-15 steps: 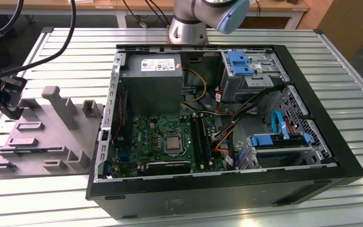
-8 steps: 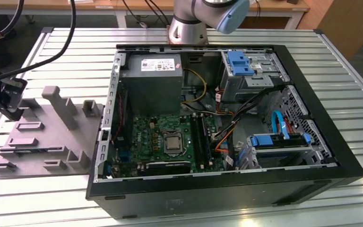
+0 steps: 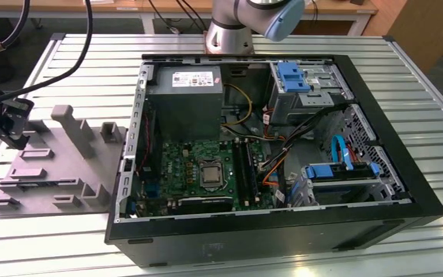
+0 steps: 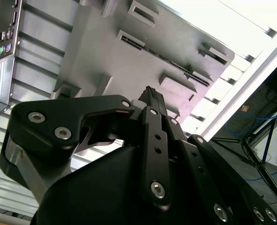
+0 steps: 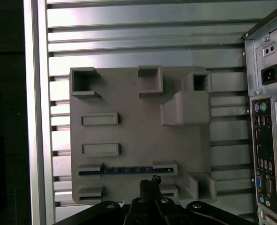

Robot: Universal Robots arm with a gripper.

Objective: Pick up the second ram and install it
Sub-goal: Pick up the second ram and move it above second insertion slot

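Exterior view: gripper (image 3: pixel 14 140) hangs over the grey holder (image 3: pixel 56 167), at the holder's edge on the exterior view's left. Cables run from it up and away from the holder.

Open PC case (image 3: pixel 276 150) sits just beside the holder, on the exterior view's right of it. Both rest on the ribbed metal table (image 3: pixel 414 69). The green board (image 3: pixel 194 173) lies flat in the case, in the half nearer the holder, and its long black slots (image 3: pixel 244 167) are on the board's side away from the holder. The arm base (image 3: pixel 229 32) stands on the table behind the case, well apart from the holder.

First wrist view looks straight down on the holder (image 5: pixel 133 136). The second ram (image 5: pixel 124 171) stands on edge in one of the holder's long narrow slots, with the blue edge up, and it is seated level in that slot.

Gripper (image 5: pixel 150 182) is well above the holder, over a spot right next to the ram's slot and about mid-length of the stick. Fingertips look pressed together and are not on the ram. They don't touch the holder surface.

Second wrist view: gripper (image 4: pixel 151 93) tips come to one point above the holder (image 4: pixel 105 61), consistent with the above.
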